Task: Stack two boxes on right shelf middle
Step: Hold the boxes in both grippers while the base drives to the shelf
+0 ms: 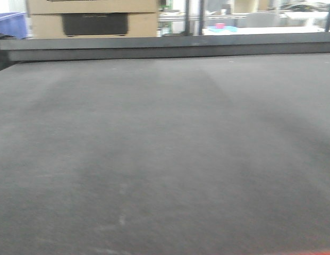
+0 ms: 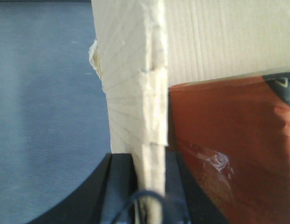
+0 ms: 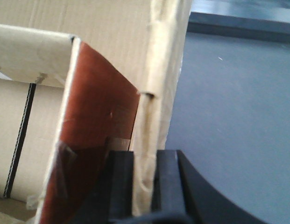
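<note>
My left gripper is shut on the upright edge of a pale corrugated cardboard box; the wall runs up between its two black fingers. In the same way, my right gripper is shut on a wrinkled cardboard wall of a box. Beside each wall, on the inner side, lies a red-brown surface. Far off at the top left of the front view, two brown boxes stand one on the other. Neither gripper shows in that view. The shelf is in the front view.
A wide grey flat surface fills the front view, ending in a raised grey ledge. A blue bin sits at the far left. Metal posts and bright clutter stand behind the ledge at the right.
</note>
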Robot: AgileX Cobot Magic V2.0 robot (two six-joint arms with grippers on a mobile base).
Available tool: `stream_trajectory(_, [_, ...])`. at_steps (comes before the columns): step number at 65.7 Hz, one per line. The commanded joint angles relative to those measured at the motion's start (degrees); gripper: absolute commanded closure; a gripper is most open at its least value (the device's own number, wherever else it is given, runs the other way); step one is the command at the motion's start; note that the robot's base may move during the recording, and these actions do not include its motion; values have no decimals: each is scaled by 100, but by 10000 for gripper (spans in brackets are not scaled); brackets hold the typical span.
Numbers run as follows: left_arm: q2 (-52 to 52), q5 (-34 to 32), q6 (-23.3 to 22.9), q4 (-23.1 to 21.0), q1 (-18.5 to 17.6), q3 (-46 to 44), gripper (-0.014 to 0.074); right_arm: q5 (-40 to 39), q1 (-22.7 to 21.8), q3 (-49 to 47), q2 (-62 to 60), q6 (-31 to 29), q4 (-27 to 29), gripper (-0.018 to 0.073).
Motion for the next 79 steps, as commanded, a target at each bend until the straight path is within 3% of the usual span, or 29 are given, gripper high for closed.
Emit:
stream_trajectory(1, [-77,-243,-8,-16,13,-82,708,-251,-44,-80,-38,-78,-137,712])
stream_trajectory(79, [-77,-243,-8,-16,13,-82,708,-251,-44,-80,-38,-78,-137,712])
